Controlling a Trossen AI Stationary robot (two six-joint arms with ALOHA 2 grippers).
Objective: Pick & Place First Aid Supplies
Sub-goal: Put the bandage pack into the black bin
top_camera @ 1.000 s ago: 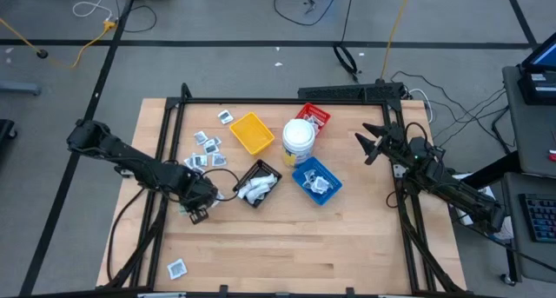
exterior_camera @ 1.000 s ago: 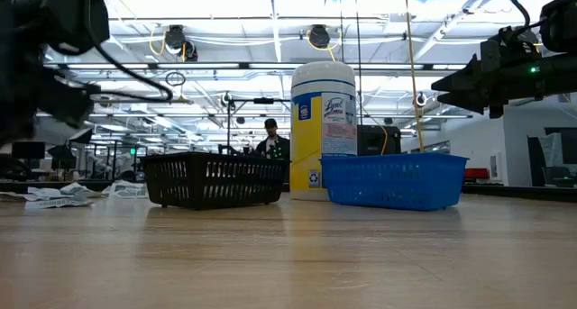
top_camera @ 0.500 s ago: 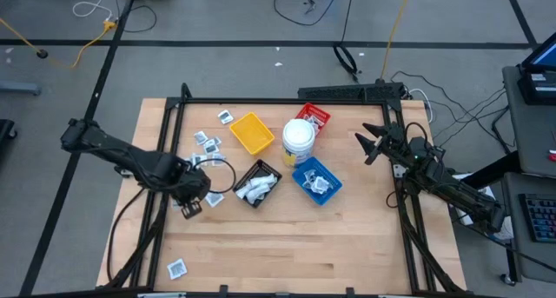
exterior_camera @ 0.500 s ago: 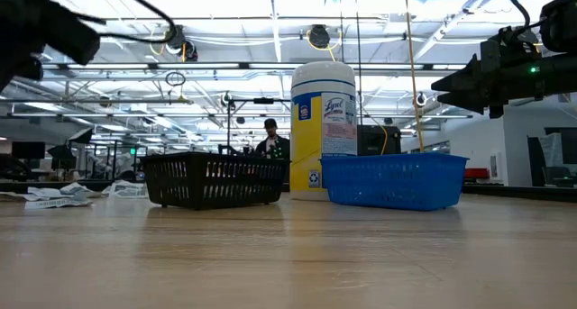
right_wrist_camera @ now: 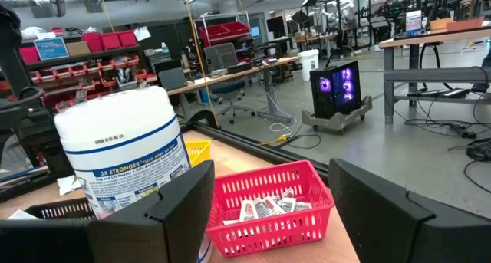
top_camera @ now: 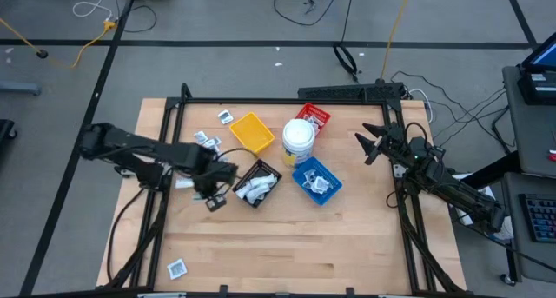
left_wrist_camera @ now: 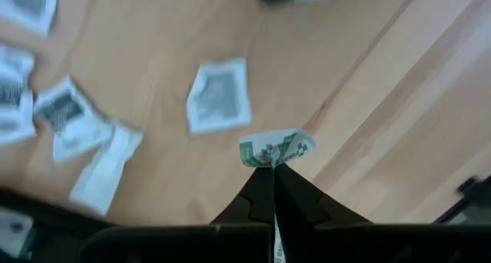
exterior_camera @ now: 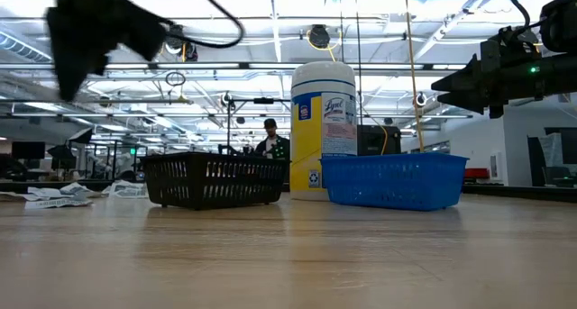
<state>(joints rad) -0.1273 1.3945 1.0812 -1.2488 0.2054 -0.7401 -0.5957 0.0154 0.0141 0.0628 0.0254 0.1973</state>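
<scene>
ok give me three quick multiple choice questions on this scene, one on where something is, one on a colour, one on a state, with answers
1. Where does the white tub stand?
A. among the yellow, red and blue trays
B. at the table's near edge
C. inside the black tray

2. What colour is the tray seen past the right hand's fingers?
A. yellow
B. red
C. black

3. What state is the left hand in?
A. open and empty
B. shut on a small packet
C. shut on the tub

Answers:
1 A: in the high view it stands between the yellow tray, the red tray and the blue tray.
2 B: the right wrist view shows a red mesh tray holding packets.
3 B: the left wrist view shows its fingertips pinching a green-printed packet above the table.
</scene>
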